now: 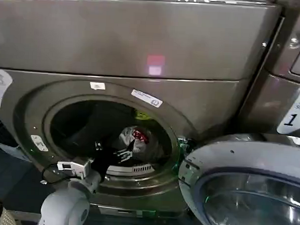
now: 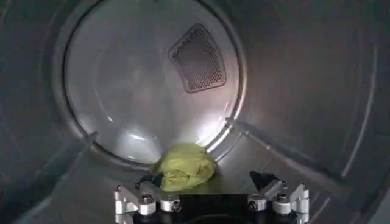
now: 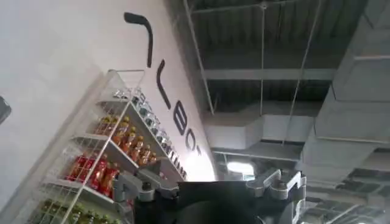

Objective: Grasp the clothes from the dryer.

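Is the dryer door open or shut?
Open. The door hangs swung out to the side, and the round hole of the dryer shows the clothes inside, with the left gripper reaching in.

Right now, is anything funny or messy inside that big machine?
Nothing looks broken or spilled. The dryer has its door swung open, and the clothes are in the drum: a green piece in front of the left pincer, and a white-grey one with a red patch.

1. The right end effector (image 3: 210,185) sits at the bottom centre, fingers apart, holding nothing.
2. A wire shelf (image 3: 103,152) of bottles (red, orange, green) fills the lower left.
3. Ceiling beams (image 3: 268,74) cross the upper right.
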Robot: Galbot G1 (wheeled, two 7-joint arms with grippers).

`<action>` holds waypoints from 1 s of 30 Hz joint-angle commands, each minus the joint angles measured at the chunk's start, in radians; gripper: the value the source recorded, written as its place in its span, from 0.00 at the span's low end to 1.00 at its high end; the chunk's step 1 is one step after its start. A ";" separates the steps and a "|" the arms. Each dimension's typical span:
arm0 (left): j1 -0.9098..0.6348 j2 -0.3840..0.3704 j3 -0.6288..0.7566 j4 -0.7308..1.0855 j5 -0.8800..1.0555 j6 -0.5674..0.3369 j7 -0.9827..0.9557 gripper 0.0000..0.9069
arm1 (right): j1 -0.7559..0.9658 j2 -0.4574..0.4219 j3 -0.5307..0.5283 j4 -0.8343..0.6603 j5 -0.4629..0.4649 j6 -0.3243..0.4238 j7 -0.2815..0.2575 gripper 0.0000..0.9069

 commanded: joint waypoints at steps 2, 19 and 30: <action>-0.087 0.035 0.022 0.106 0.554 -0.172 0.197 1.00 | -0.037 -0.001 0.030 0.001 -0.006 -0.005 -0.007 1.00; -0.413 -0.021 0.005 0.416 1.059 -0.436 0.670 1.00 | -0.080 0.000 0.068 0.025 0.003 -0.001 -0.015 1.00; -0.520 -0.095 -0.059 0.535 1.153 -0.560 1.125 1.00 | -0.077 0.001 0.056 0.025 0.002 0.004 -0.012 1.00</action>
